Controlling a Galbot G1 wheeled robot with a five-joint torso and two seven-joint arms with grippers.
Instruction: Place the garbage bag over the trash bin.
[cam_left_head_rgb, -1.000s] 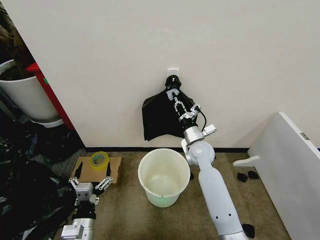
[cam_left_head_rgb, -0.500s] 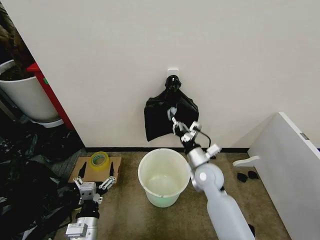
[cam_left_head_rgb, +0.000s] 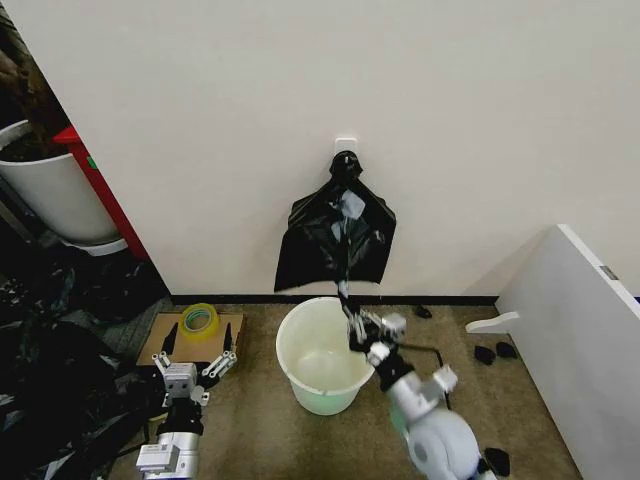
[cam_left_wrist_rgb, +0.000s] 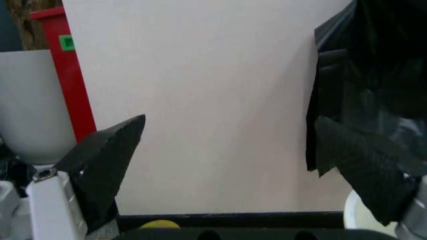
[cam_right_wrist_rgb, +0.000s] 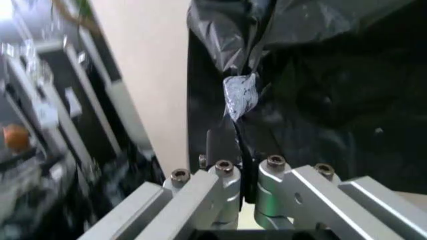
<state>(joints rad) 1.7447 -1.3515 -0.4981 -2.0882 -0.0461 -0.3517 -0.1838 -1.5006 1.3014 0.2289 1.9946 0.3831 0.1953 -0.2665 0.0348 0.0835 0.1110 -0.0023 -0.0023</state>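
Black plastic: from the head view, the garbage bag (cam_left_head_rgb: 335, 240) hangs from its wall hook, directly above the trash bin (cam_left_head_rgb: 325, 355). My right gripper (cam_left_head_rgb: 352, 312) pinches a thin strand of it, probably to draw it down. My left gripper (cam_left_head_rgb: 193, 352) waits low, fingers wide. Left wrist view: those spread fingertips (cam_left_wrist_rgb: 110, 155) frame bare wall. Right wrist view: fingers (cam_right_wrist_rgb: 230, 192) closed on the strand.

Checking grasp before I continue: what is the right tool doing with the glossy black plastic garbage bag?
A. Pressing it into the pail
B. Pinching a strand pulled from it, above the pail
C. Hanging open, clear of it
B: the right tool is shut on a stretched strand of the glossy black plastic garbage bag, above the round translucent-white pail.
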